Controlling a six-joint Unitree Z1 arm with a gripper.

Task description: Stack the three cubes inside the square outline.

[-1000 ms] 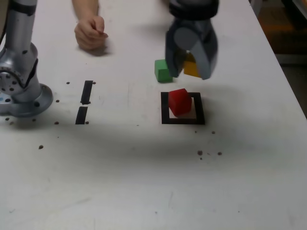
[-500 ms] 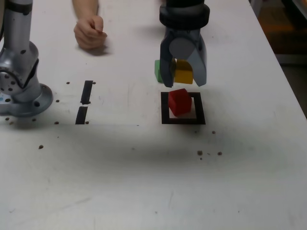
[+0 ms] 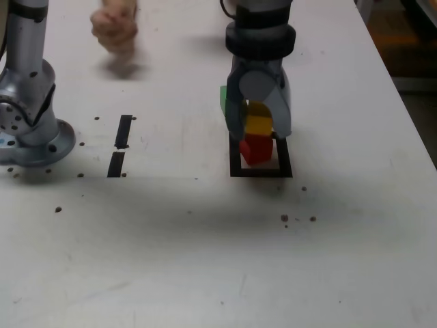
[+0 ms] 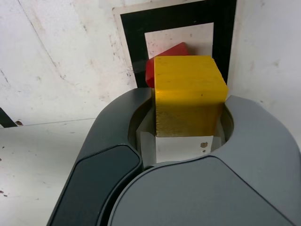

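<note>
Abt a third done, I'd say: red cube (image 3: 255, 149) sits in the square outline (image 3: 235, 152), gripper (image 3: 259, 128) jaws pinching yellow cube (image 3: 258, 124) right atop it, unreleased; green cube (image 3: 223, 100) waits at outline's 11 o'clock.

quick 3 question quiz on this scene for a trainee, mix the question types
1. True or false: the tool is shut on the yellow cube.
2. Multiple choice: the red cube is A) beside the tape strips, B) inside the square outline, C) off the table.
3. Short answer: which cube is partly hidden behind the tool in the exterior view?

Key
1. True; the wrist view shows the yellow cube held in the tool.
2. B
3. The green cube
</note>
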